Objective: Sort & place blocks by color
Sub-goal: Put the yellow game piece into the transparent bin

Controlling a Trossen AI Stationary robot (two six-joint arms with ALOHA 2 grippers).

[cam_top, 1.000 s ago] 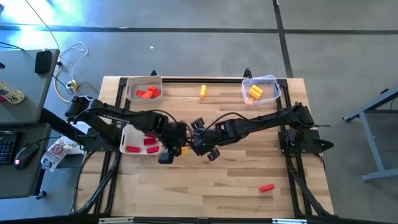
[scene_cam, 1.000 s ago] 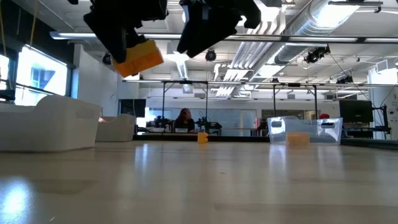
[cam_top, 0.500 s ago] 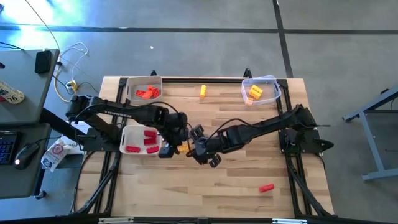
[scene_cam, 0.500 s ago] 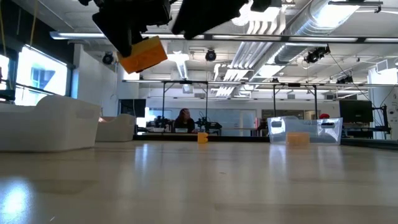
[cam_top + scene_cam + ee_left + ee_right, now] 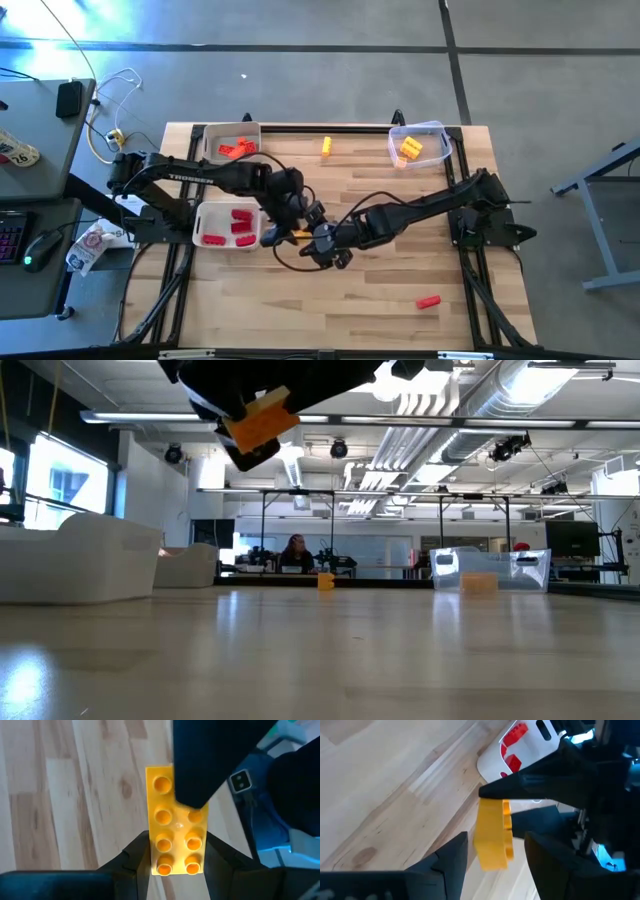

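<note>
A yellow two-by-four studded block (image 5: 165, 820) hangs in the air above mid-table (image 5: 300, 234), high up in the low view (image 5: 260, 425). My left gripper (image 5: 175, 851), reaching from the left (image 5: 290, 215), is shut on it. My right gripper (image 5: 495, 851) comes from the right (image 5: 320, 243) and is open, one finger on each side of the block's free end (image 5: 492, 837). One of its fingers (image 5: 195, 765) hides part of the studded face. More blocks lie in a near white tray (image 5: 205, 212), a far white tray (image 5: 207, 148) and a clear tub (image 5: 438, 150). My left gripper pinches the yellow block at one short end (image 5: 172, 864), a finger on each long side. The block sticks out forward along the fingers, studs toward the wrist camera. It is lifted clear of the table and tilted. My right gripper's fingers flank the free end; whether they touch it, I cannot tell.
A loose yellow block (image 5: 326, 148) lies near the far edge, and a red one (image 5: 428, 301) sits toward the near right corner. The near tray holds red blocks, the far tray orange-red ones, the tub yellow ones. Bare wood lies along the near side.
My left gripper has carried the yellow block up and toward the table's right and far side, tipping it further. My right gripper has moved toward the left and near edge, closing in until its fingers stand around the block's free end.
</note>
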